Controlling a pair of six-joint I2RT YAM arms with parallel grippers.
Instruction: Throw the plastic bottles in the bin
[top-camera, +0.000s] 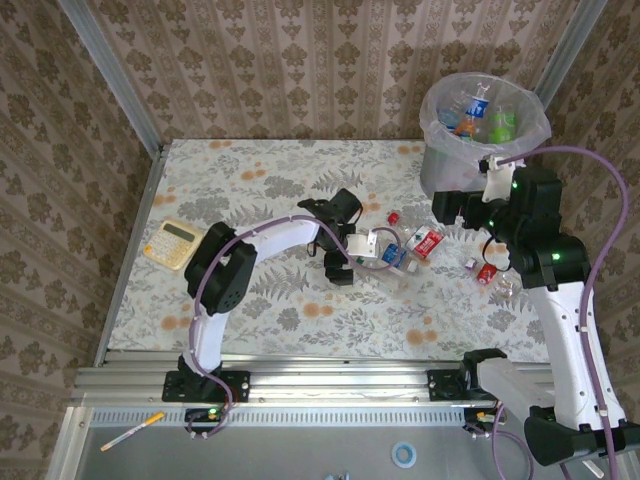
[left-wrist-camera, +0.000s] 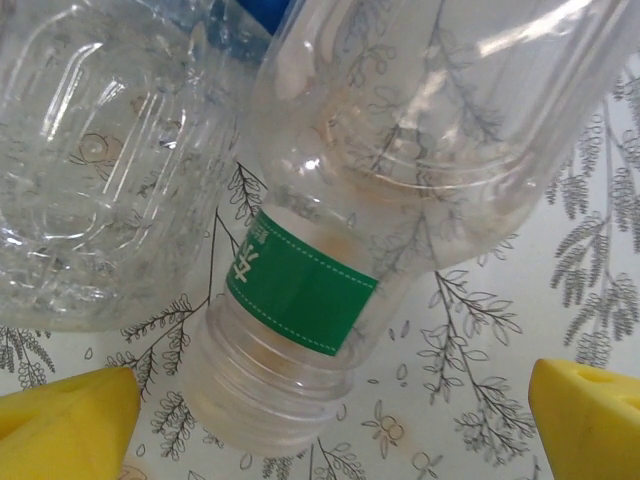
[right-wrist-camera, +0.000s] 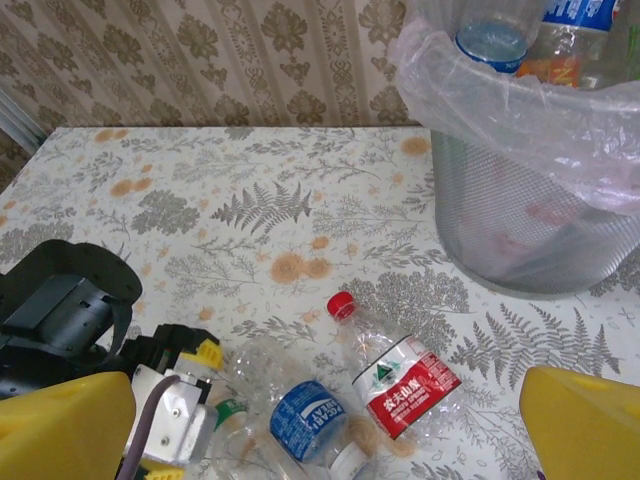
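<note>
Standing wide apart, the left fingers (left-wrist-camera: 65, 425) flank the neck end of a clear plastic bottle with a green label (left-wrist-camera: 370, 220). It lies on the floral-patterned surface (top-camera: 250, 200), its long axis running 7 to 1 o'clock in the wrist view. The left arm, the nearer one, is elbow-bent, wrist tipped down over it. The right fingers (right-wrist-camera: 60, 430), also spread and empty, hang near the round grey bag-lined bin (top-camera: 437, 165) at the surface's 1 o'clock.
</note>
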